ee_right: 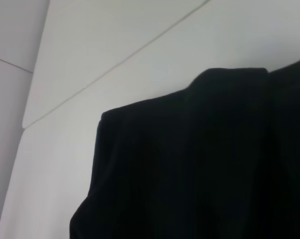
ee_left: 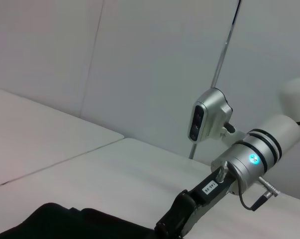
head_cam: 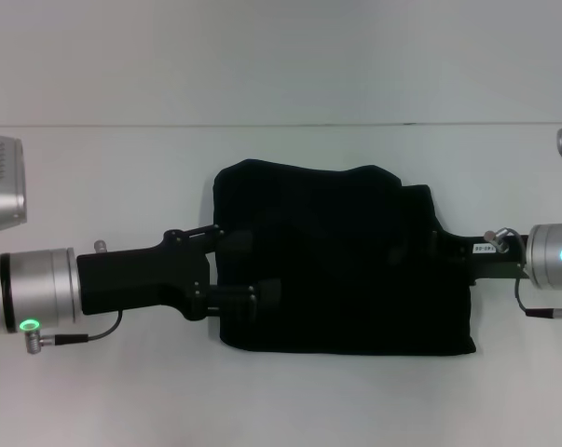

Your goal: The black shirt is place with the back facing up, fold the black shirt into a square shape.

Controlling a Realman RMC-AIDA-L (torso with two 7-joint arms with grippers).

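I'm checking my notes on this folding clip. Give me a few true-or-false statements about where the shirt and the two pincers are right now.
1. The shirt lies in a folded bundle on the white table. True.
2. The left pincer is parked clear of the shirt. False: it reaches over the shirt's left edge.
3. The right pincer is at the shirt's right edge. True.
4. Cream lettering shows on the shirt. False: only plain black cloth shows.
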